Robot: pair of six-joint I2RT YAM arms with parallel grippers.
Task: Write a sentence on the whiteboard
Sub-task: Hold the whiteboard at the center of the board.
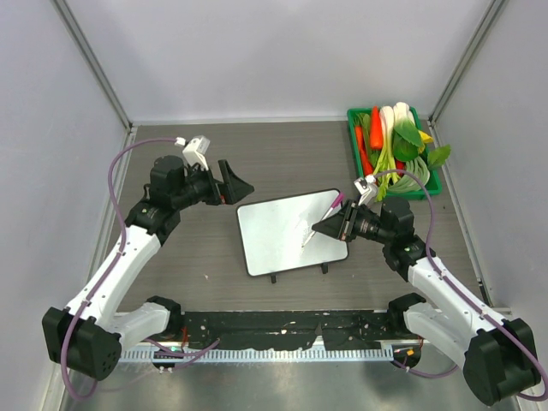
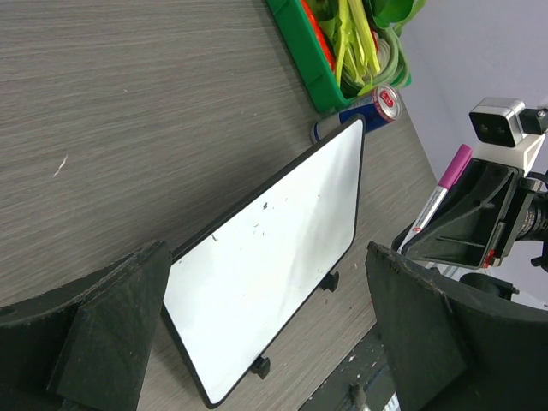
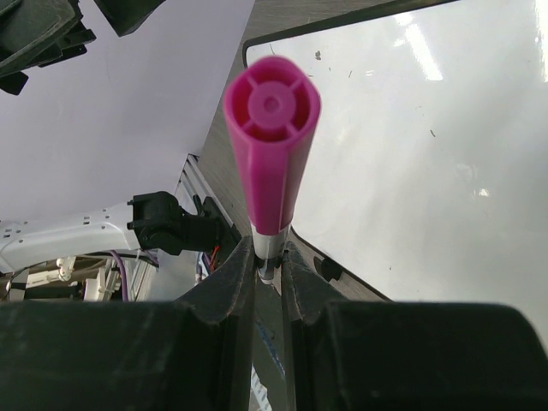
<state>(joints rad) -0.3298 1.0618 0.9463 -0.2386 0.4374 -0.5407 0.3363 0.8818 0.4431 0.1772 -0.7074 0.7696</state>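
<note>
- This is a robotics lab test cell, not a home or a shop.
- Two white-and-black robot arms, the left arm (image 1: 120, 257) and the right arm (image 1: 445, 287), are bolted to a black mounting rail (image 1: 282, 330) along the near edge of the grey wood-grain desk (image 1: 282, 145).
- Plain pale panels (image 1: 282, 51) close off the desk's far, left and right edges, held in bare metal frame posts (image 1: 92, 60) that rise from its far corners.
- Purple cables (image 1: 110, 180) run exposed along the arms, and a small camera (image 2: 497, 124) rides on the right wrist.
- The only objects are staged props. A whiteboard (image 1: 287, 235) sits mid-desk, and a green tray (image 1: 354, 120) of vegetables (image 1: 394, 128) sits at the far right corner with a drink can (image 2: 377, 107) beside it.
</note>
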